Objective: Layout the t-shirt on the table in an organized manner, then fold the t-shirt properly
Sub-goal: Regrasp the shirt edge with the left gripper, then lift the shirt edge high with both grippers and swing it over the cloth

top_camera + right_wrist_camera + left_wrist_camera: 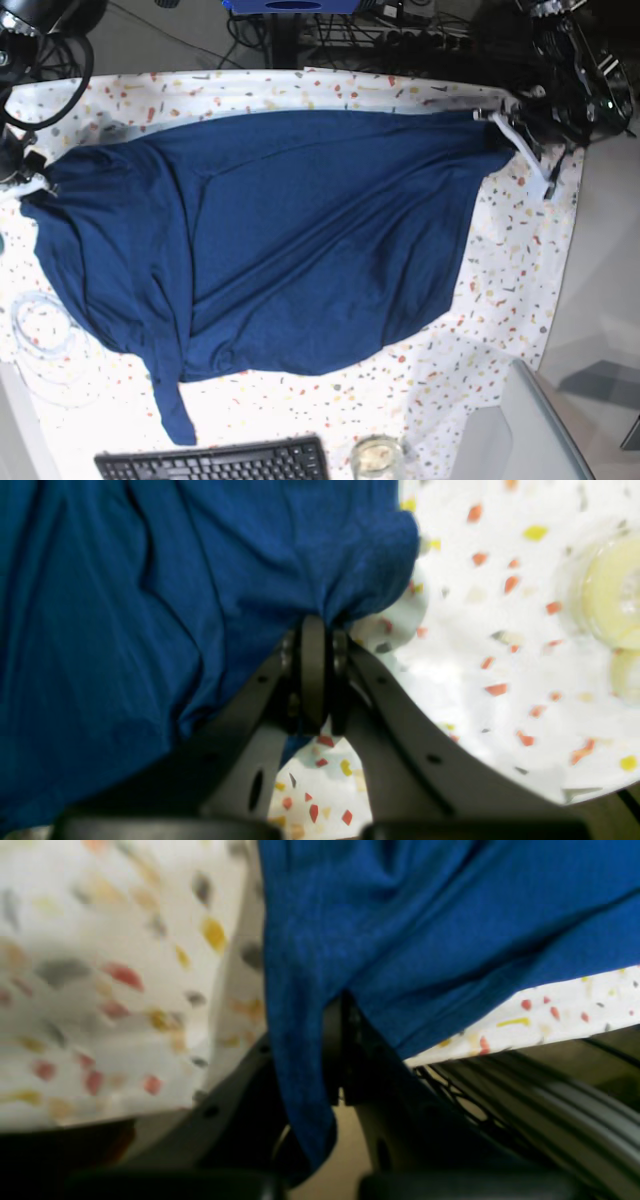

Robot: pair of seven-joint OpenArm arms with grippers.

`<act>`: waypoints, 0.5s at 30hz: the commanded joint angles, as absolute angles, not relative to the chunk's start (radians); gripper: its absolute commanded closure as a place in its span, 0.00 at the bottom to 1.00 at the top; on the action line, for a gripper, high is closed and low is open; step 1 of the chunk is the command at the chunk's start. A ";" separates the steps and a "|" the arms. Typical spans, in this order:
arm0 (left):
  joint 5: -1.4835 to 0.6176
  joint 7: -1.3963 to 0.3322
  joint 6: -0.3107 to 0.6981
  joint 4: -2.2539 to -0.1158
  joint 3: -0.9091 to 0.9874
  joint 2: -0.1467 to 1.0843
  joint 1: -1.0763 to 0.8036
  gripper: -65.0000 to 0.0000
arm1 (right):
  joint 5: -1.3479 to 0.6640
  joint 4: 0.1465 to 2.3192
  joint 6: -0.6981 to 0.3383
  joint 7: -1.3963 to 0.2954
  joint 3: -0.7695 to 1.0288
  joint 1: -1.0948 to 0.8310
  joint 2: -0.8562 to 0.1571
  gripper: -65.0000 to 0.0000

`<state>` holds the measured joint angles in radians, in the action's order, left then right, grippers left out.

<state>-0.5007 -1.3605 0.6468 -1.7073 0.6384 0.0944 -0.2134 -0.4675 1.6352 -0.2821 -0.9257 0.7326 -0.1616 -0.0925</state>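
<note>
Dark end-effector fingers are filling the foreground of both wrist views, operator, and each pair is biting into blue fabric. Your left end effector (345, 1050) is sitting pressed together on an edge of the t-shirt (425, 935), a loose flap of the cloth trailing down past its fingers (372, 1075) beyond the worktop (550, 1015) edge. Your right end effector (315, 645) is likewise clamped on a bunched corner of the t-shirt (150, 605), its fingers (312, 675) meeting flat with the speckled worktop (500, 680) showing just beside them.

From the base view, you are holding the t-shirt (290, 240) stretched across the worktop (500, 300), with the left end effector (512, 135) pinching it at the far right and the right end effector (32, 180) gripping it at the far left. Most of the garment is lying spread and creased, one narrow strip of it reaching down toward a black keyboard (210, 462). A small glass jar (376, 458) is standing just beside the keyboard, and a clear coiled ring (40, 325) is resting near the shirt's left side.
</note>
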 commanded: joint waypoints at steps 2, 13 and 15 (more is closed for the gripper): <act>-0.510 -1.348 0.645 -1.747 0.639 0.110 -0.165 1.00 | -0.483 1.692 -0.255 -0.918 0.736 -0.125 -0.128 1.00; -0.510 -1.351 0.496 -1.672 0.539 0.154 0.150 1.00 | -0.483 1.506 -0.128 -1.130 0.694 0.254 -0.320 1.00; -0.510 -1.349 0.473 -1.612 0.498 0.156 0.225 1.00 | -0.483 1.432 -0.091 -1.122 0.634 0.317 -0.369 1.00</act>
<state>-0.5022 -1.3598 0.4740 -1.5963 0.4961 0.1413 0.2020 -0.4759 1.4151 -0.0925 -1.1481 0.6323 0.2897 -0.3462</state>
